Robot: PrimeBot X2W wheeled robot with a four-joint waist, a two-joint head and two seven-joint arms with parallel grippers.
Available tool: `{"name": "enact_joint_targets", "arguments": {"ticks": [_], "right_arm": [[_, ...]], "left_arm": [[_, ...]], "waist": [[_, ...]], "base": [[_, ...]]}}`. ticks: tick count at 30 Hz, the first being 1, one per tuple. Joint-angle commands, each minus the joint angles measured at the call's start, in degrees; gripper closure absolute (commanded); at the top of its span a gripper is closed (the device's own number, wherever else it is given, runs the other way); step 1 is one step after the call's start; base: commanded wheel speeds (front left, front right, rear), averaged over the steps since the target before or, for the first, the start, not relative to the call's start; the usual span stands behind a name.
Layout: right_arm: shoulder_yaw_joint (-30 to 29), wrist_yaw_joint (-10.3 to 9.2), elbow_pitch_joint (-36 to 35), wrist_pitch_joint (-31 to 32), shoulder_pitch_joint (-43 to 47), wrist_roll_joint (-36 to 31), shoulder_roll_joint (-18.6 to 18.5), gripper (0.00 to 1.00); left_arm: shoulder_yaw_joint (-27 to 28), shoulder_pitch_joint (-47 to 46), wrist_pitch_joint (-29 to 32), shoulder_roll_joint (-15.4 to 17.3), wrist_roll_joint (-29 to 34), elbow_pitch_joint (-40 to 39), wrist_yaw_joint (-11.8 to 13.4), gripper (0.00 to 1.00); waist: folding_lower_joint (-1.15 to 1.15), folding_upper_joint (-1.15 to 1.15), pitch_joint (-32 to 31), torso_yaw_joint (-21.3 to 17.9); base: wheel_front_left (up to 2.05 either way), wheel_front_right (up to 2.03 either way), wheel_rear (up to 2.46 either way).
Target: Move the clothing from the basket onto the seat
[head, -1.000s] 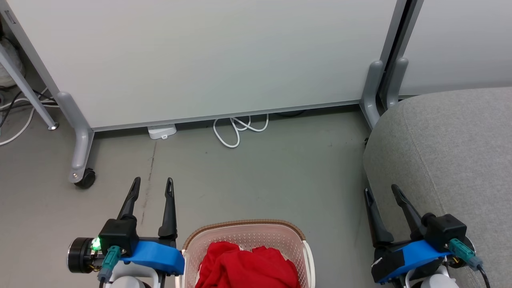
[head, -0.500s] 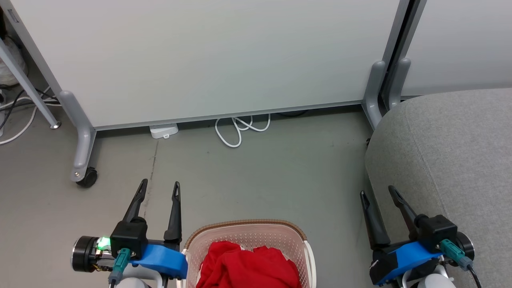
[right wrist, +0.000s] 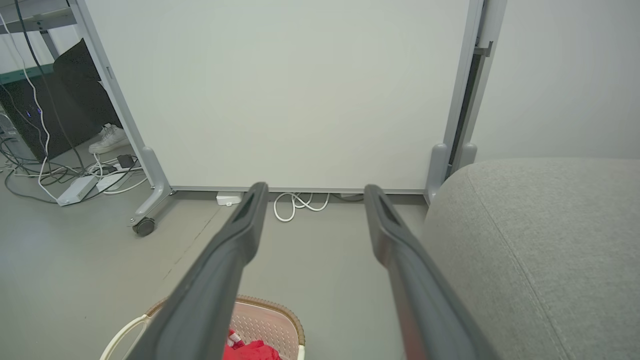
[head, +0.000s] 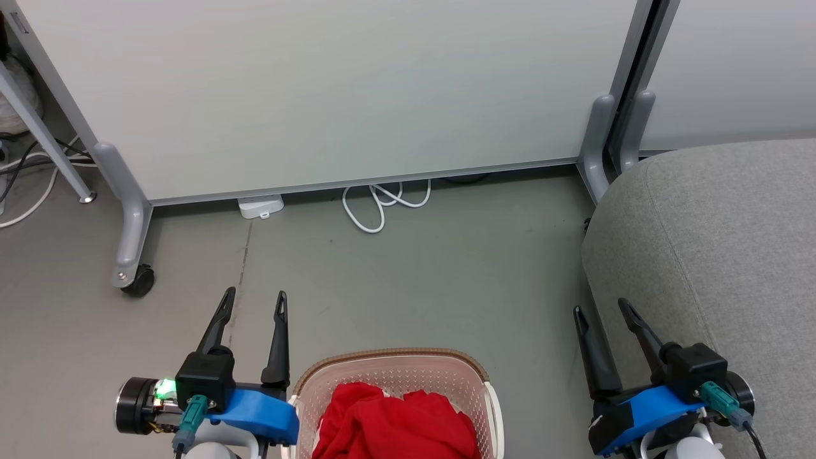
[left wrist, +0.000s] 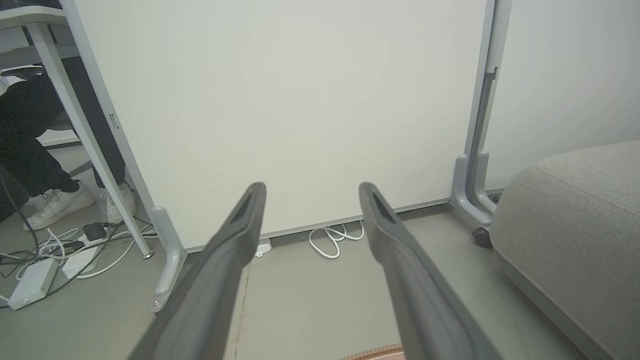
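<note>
At the bottom of the head view, the clothing (head: 395,427) lies bunched as a red heap inside the basket (head: 389,352), which stands on the grey floor (head: 414,280). Just left of the basket's rim, the left gripper (head: 255,295) hovers with its two dark fingers spread apart, holding nothing. The right gripper (head: 600,306), likewise spread and empty, sits beside the near edge of the seat (head: 720,255), apart from and to the right of the basket. Beyond them a white partition (head: 331,95) stands upright, with a coiled white cable (head: 381,204) at its foot.
</note>
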Motion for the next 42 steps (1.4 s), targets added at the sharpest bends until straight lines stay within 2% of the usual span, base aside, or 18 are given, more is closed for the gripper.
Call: {"name": "enact_joint_targets", "arguments": {"ticks": [1, 11, 18, 30, 42], "right_arm": [[0.06, 0.03, 0.09, -0.36, -0.68, 0.04, -0.32, 0.0], [0.47, 0.03, -0.23, -0.36, -1.97, 0.43, -0.32, 0.0], [0.71, 0.03, -0.75, -0.36, -3.5, 0.21, -0.31, 0.0], [0.88, 0.03, -2.2, -0.35, -7.91, -0.39, -0.3, 0.0], [0.61, 0.03, -4.14, -0.36, -12.17, -1.37, -0.29, 0.0]], "left_arm": [[0.11, -0.9, -0.28, 0.01, -0.21, 0.14, -0.35, 0.0], [-1.22, -3.57, -0.28, 0.22, 0.47, 2.14, -1.68, 0.0], [-3.11, -7.52, -0.23, 0.55, -0.42, 6.67, -2.97, 0.0], [-8.51, -16.24, -0.23, 1.3, -3.15, 21.31, -3.92, 0.0], [-16.8, -24.75, -0.23, 2.11, -10.34, 36.0, -3.85, 0.0]], "waist": [[0.0, 0.0, 0.05, 0.0], [0.0, 0.0, 2.19, -0.77], [0.0, 0.0, 5.33, -2.35], [0.0, 0.0, 14.13, -5.42], [0.0, 0.0, 23.09, -7.01]], "base": [[0.0, 0.0, 0.0], [0.0, 0.0, 0.0], [0.0, 0.0, 0.0], [0.0, 0.0, 0.0], [0.0, 0.0, 0.0]]}}
